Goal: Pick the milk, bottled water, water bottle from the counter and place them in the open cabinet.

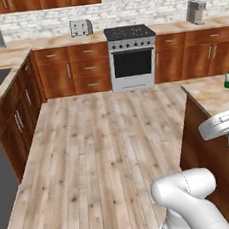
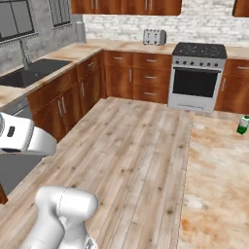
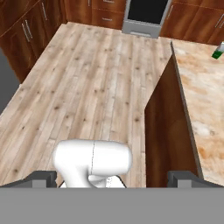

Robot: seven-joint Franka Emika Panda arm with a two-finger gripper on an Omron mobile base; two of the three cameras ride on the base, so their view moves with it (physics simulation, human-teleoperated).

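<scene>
Gripper (image 3: 113, 178): fingertips (image 3: 43, 178) sit wide apart at the bottom of the hand view, jaws spread, nothing between them. It hangs over the plank floor (image 3: 87, 87), with the counter's (image 3: 205, 100) dark wooden side at 3 o'clock.

Counter top: beige marble with rust veins, running away at 1 o'clock in the hand view. Milk (image 2: 242, 124) stands upright near its far end, well apart from the gripper; in the left base view it is at 3 o'clock (image 1: 228, 80), in the hand view at 1 o'clock (image 3: 218, 51), cut by the edge.

Far wall: stove (image 1: 132, 56) at 12 o'clock, toaster (image 1: 80, 27) on the stone top to its left. Sink (image 2: 30, 73) at 10 o'clock in the right base view.
</scene>
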